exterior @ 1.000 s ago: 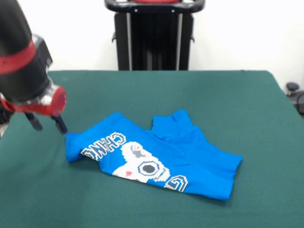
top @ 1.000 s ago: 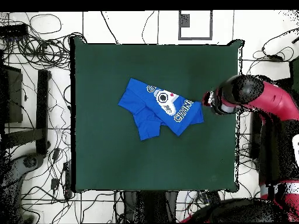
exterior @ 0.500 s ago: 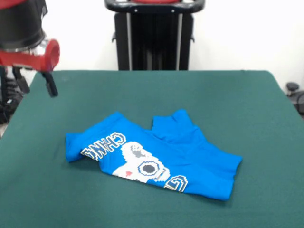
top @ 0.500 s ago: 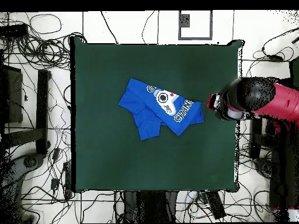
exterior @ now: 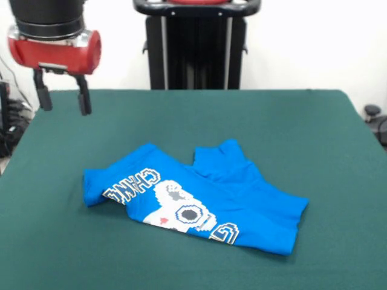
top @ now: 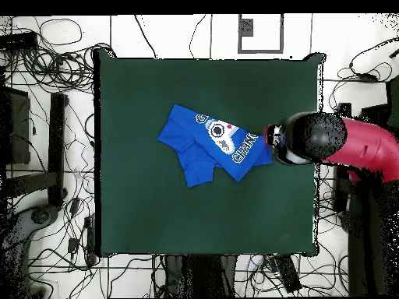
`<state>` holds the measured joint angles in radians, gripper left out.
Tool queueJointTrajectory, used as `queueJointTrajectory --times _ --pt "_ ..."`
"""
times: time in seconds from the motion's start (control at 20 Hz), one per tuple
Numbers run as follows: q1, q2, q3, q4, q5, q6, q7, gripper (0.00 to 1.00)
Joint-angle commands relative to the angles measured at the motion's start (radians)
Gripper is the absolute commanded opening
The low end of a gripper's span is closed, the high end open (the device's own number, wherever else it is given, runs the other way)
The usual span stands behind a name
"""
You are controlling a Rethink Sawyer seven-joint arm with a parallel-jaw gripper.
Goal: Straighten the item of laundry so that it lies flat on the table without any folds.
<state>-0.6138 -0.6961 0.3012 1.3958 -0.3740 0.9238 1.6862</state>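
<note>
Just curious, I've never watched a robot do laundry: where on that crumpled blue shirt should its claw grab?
Probably the T-shirt's folded corner beside the lettering, nearest the open claw. It lies free at the cloth's edge, so coming from straight above and pulling outward should unfold it.

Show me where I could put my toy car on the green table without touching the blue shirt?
The T-shirt lies crumpled mid-table. Bare green table shows between the shirt and the far edge, and beside the shirt toward the picture's right in the front view. The near strip is thinner. The picture's left is crowded: the robot's open hand hangs there.
</note>
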Motion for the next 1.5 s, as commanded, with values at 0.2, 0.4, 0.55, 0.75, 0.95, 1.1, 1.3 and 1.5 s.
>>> queueJointTrajectory --times 0.2,0.4,0.55,0.75,0.95,1.1,1.3,1.5 --pt "0.109 0.020 -0.043 0.295 -0.017 -0.249 0.189 1.00" --pt "0.131 0.037 -0.067 0.310 -0.012 -0.316 0.210 1.00" --pt "0.144 0.042 -0.085 0.322 -0.002 -0.345 0.209 1.00" --pt "0.149 0.041 -0.095 0.344 0.013 -0.373 0.193 1.00" --pt "0.148 0.041 -0.099 0.356 0.019 -0.385 0.177 1.00" --pt "0.145 0.043 -0.099 0.358 0.025 -0.382 0.163 1.00" --pt "0.142 0.045 -0.099 0.368 0.029 -0.386 0.153 1.00" --pt "0.140 0.055 -0.094 0.378 0.022 -0.414 0.143 1.00"
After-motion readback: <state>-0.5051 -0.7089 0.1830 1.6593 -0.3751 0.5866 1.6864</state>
